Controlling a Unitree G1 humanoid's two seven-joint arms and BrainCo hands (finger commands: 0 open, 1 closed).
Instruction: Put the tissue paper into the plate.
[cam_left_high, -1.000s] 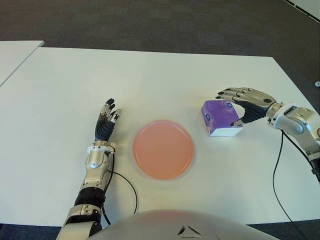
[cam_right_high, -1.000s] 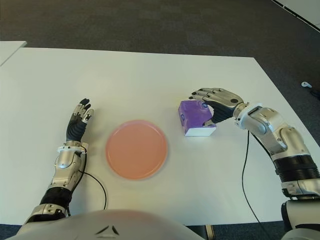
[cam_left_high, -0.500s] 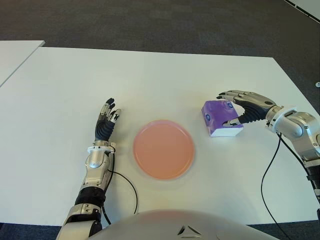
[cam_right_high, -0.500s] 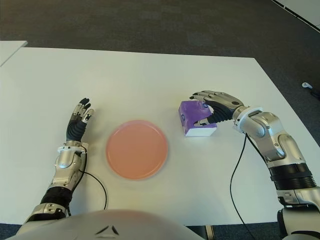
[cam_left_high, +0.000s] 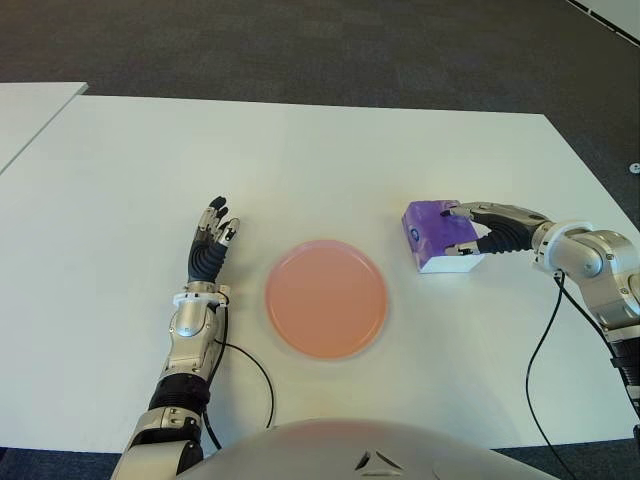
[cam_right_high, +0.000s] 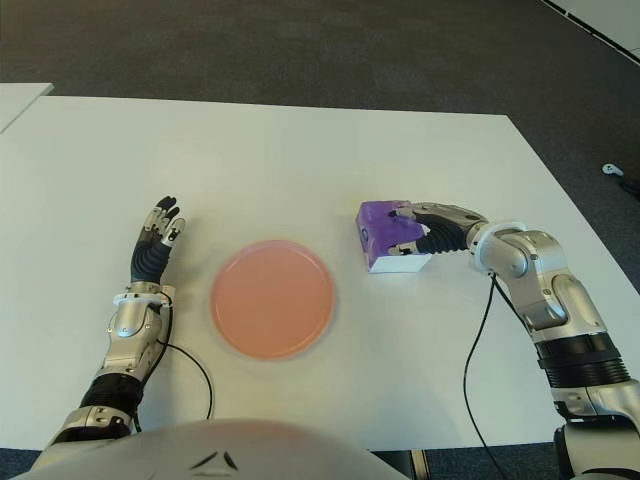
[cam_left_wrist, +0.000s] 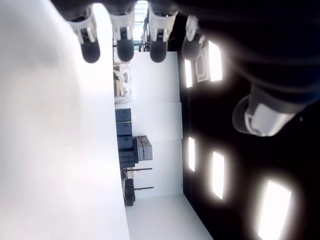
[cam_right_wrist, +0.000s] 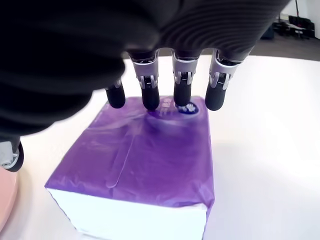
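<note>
White tabletop (cam_left_high: 320, 150) fills most of the eye views, dark carpet (cam_left_high: 300, 40) beyond its far edge. Pink plate (cam_left_high: 326, 298) sits near the tabletop's middle, nothing on it. Purple tissue paper pack (cam_left_high: 440, 236) with a white underside lies on the tabletop at about 2 o'clock from the plate, well apart from it, not in the plate. Right hand (cam_left_high: 487, 227) reaches in from 3 o'clock of the pack; fingers (cam_right_wrist: 150, 92) lie over the pack's top with the tips hovering above the purple wrap, thumb seems to be open, clear of the pack, though the wrist view doesn't show it clearly. So reaching for the pack, which is not lifted. Left hand (cam_left_high: 208, 250) shows at 9 o'clock of the plate, just beside it, fingers straight and released, holding nothing. A black cable (cam_left_high: 250, 375) loops near the left forearm.
</note>
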